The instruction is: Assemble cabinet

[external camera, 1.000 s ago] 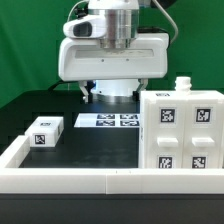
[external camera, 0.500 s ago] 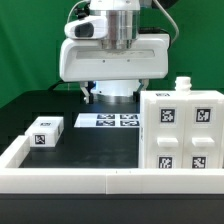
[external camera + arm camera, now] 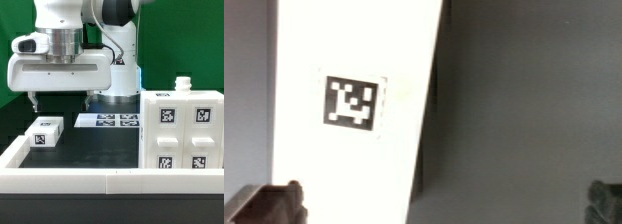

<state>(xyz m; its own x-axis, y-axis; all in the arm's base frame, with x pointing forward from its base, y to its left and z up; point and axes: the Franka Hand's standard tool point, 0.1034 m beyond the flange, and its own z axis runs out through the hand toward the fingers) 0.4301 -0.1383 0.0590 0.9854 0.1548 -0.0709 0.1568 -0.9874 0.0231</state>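
The large white cabinet body (image 3: 181, 134) stands at the exterior view's right, several marker tags on its front and a small white knob (image 3: 181, 84) on top. A smaller white tagged block (image 3: 44, 132) lies on the black table at the exterior view's left. My gripper (image 3: 61, 100) hangs open and empty above that block, fingers wide apart and clear of it. In the wrist view the block (image 3: 349, 100) runs long and white with one tag. It sits off-centre between the jaws of my gripper (image 3: 434, 205), close to one dark fingertip (image 3: 272, 203).
The marker board (image 3: 108, 121) lies flat at the back middle of the table. A low white rail (image 3: 70, 180) edges the table's front and the exterior view's left side. The arm's base stands behind the marker board.
My gripper has swung from above the marker board toward the exterior view's left and now hangs over the small block. The parts have not moved.
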